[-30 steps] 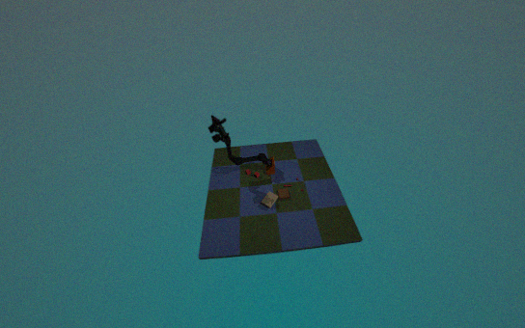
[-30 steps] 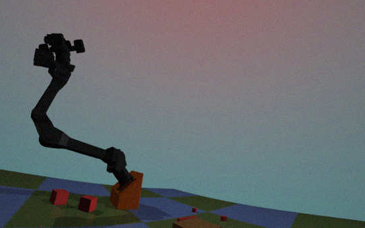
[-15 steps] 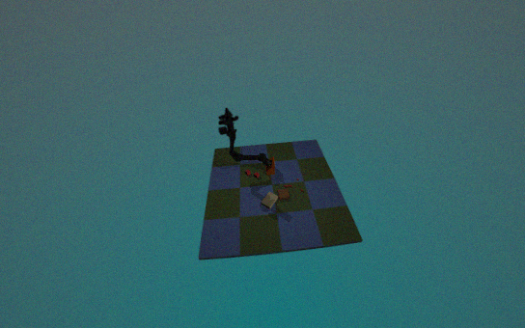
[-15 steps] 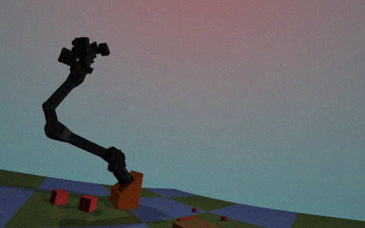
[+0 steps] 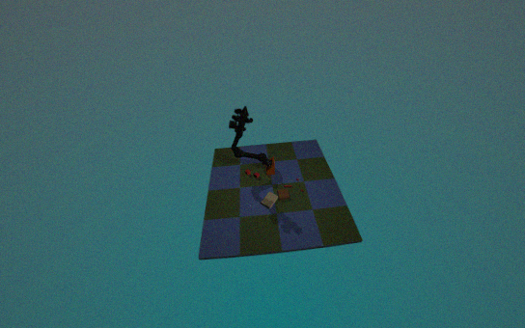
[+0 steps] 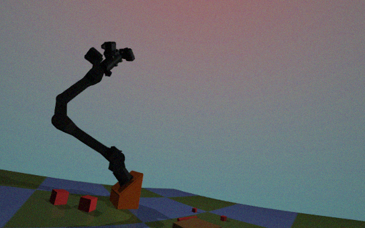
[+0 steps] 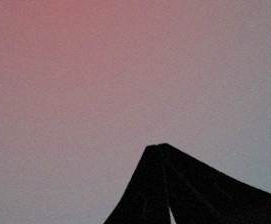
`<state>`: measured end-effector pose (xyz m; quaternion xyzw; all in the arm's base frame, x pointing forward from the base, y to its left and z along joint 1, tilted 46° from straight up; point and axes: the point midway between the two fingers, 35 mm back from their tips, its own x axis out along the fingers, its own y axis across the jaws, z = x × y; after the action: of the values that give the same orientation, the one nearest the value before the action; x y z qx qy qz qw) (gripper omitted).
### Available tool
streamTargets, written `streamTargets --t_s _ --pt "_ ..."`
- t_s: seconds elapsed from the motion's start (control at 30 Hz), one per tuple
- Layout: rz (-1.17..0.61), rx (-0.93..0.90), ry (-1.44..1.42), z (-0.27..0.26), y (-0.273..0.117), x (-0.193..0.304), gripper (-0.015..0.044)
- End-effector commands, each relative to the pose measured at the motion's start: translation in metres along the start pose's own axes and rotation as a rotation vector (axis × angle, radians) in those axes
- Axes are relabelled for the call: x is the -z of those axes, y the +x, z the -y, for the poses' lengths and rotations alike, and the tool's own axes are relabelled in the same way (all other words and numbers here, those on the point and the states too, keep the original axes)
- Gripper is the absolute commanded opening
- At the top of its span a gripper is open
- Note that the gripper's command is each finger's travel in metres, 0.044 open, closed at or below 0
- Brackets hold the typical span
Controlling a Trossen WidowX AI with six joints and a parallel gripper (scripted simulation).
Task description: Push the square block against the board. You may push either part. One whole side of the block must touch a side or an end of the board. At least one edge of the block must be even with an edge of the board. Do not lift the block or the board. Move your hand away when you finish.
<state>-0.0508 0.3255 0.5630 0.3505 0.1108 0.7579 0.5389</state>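
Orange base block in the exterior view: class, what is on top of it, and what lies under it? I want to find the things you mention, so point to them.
The black arm's foot stands on the sloping top of the orange base block [image 5: 272,169] [image 6: 129,198]. Whatever lies directly under it is covered; blue and green squares show around it.

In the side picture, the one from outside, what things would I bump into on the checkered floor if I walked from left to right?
first red cube, second red cube, orange base, brown slab, tiny red cube
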Motion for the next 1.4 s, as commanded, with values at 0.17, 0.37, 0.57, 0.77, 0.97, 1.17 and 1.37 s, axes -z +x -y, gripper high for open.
streamTargets --t_s 0.17,0.37,0.57,0.77,0.97,1.17,1.37 --pt "-0.110 0.260 -0.134 0.092 0.017 0.041 0.0000" --pt "-0.196 0.423 -0.214 0.152 0.016 0.066 0.0000" --pt "-0.284 0.562 -0.296 0.205 0.007 0.086 0.0000" --pt "-0.361 0.653 -0.399 0.244 -0.005 0.099 0.0000" --pt "-0.486 0.801 -0.458 0.300 -0.030 0.119 0.0000" --pt "-0.626 0.941 -0.506 0.351 -0.063 0.137 0.0000" --pt "-0.783 1.071 -0.542 0.396 -0.103 0.154 0.0000"
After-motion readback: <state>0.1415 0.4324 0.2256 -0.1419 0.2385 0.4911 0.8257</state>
